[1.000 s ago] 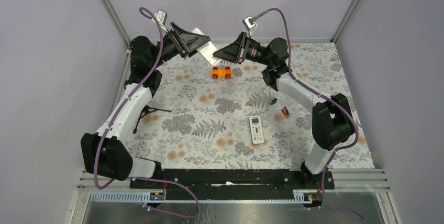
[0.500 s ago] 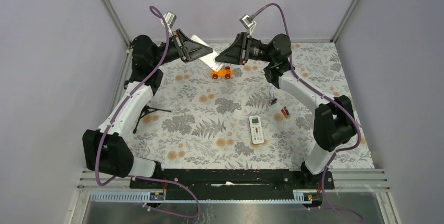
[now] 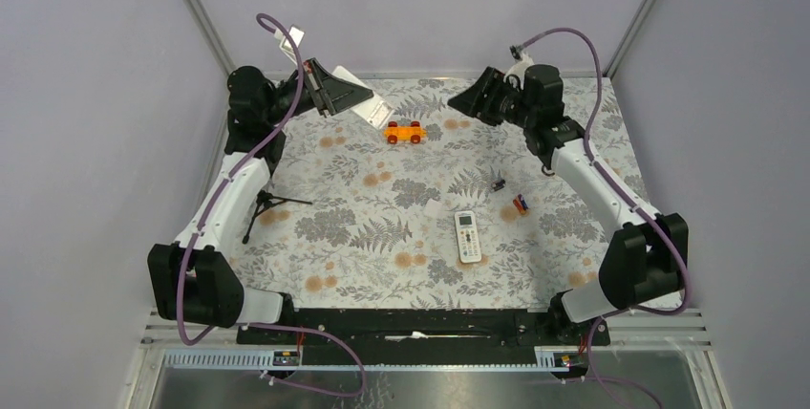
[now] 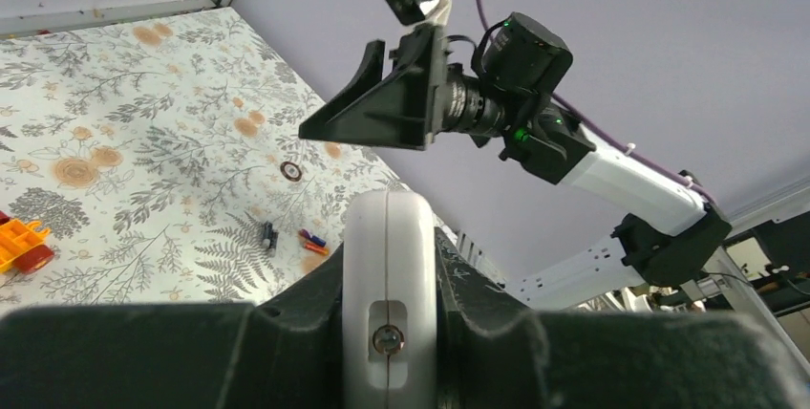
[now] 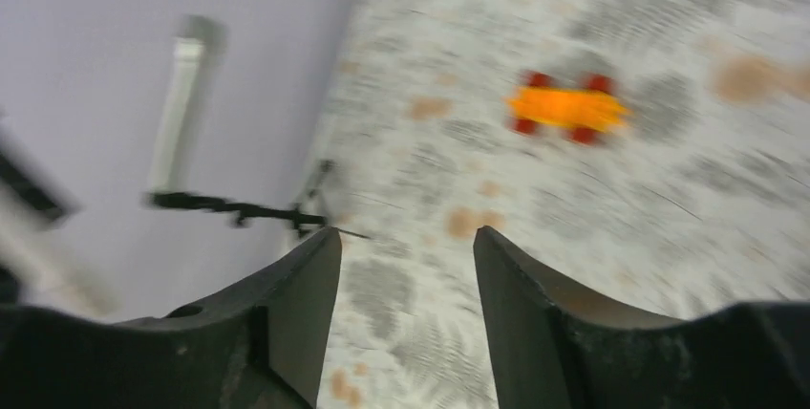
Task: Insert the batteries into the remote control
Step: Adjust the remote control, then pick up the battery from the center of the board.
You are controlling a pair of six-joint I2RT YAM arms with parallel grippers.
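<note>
Top external view: the left gripper (image 3: 334, 96) is clamped on the remote control (image 3: 369, 109) and holds it in the air over the far left corner of the table (image 3: 592, 141). The handset's long axis runs out of the jaws toward the middle of the table and tilts downward. The left wrist view shows its white edge pinched between the jaws, so the grip is across the thin sides. I can't tell which way the battery bay faces.

The right gripper (image 3: 468, 100) is spread and empty. Its own blurred view shows the patterned cloth and the orange toy car (image 5: 565, 108) beyond the gap. That arm is stretched up along the right side, with its wrist high at the far edge and pointing across at the left arm.

The 2 batteries (image 3: 520, 204) lie flat on the table's right half, side by side and slanted across it. They are well apart from both grippers, with the small black piece (image 3: 498, 183) just beside them and the white remote (image 3: 467, 235) near. From the right gripper they sit below and toward the near side, so I'd judge that arm the nearer. It would have to drop and pull back toward its base, turning to straddle 1 battery across its width.
</note>
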